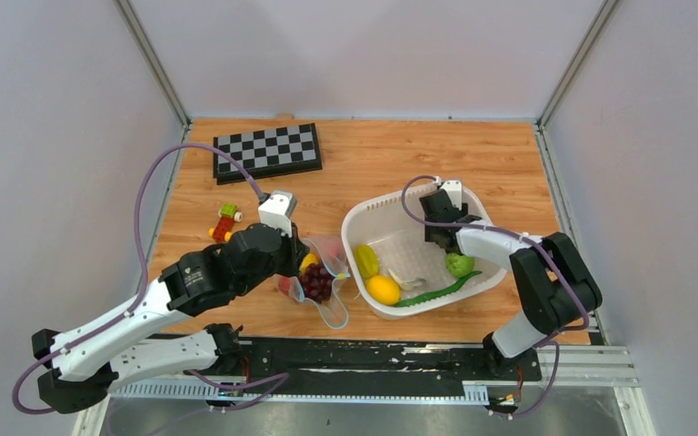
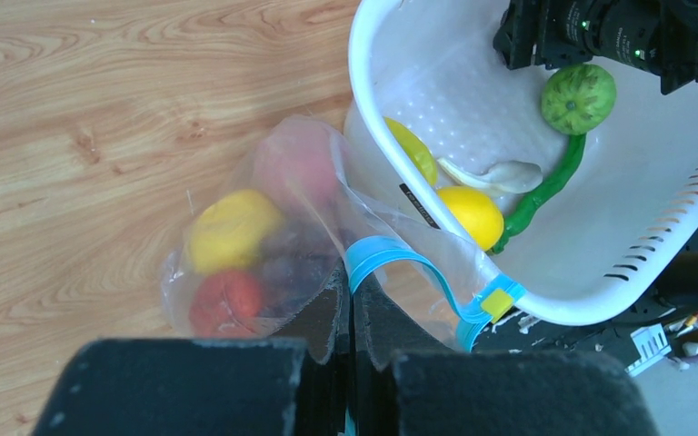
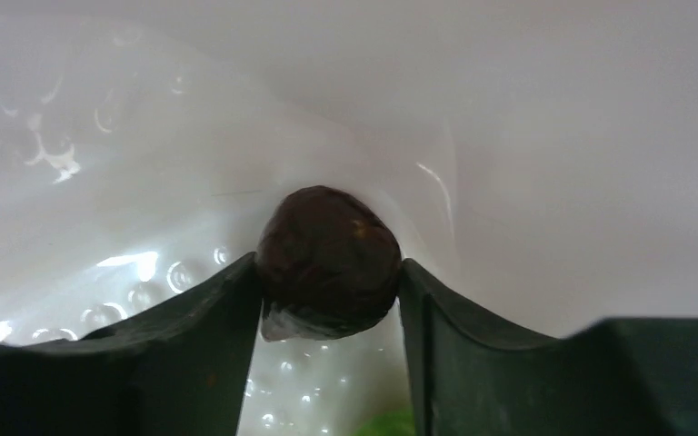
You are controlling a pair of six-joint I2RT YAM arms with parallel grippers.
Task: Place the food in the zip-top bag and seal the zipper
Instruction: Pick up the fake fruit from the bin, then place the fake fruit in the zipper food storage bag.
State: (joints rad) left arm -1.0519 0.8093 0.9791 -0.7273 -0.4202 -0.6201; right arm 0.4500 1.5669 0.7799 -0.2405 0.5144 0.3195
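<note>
One by one from the left: passing one flat chequered board (image 1: 267,151) at the far side of the wood-grain worktop (image 1: 400,154), then a small knot of glossy red, yellow and green toy blocks (image 1: 225,222). Reaching the left tool (image 2: 350,304), pinching tight on the mouth edge of the clear, crinkly zip-top bag (image 2: 277,204), right beside the smooth teal zipper (image 2: 400,259). Lying on the worktop against the basket, and holding four pieces: one round yellow lemon (image 2: 232,229), one round red piece (image 2: 227,302), one pink peach (image 2: 298,168) and one knobbly bunch of purple grapes (image 1: 317,283). Coming to one white perforated basket (image 1: 354,222) with rounded corners, cradling two yellow pieces (image 1: 383,290), one pale curved scrap (image 2: 500,173), one long bent green chili (image 1: 436,291) and one bumpy green fruit (image 2: 579,97). Ending at the right tool (image 3: 329,272), reaching into the basket and pressing on both sides of one dark brown rounded piece (image 3: 327,245).
</note>
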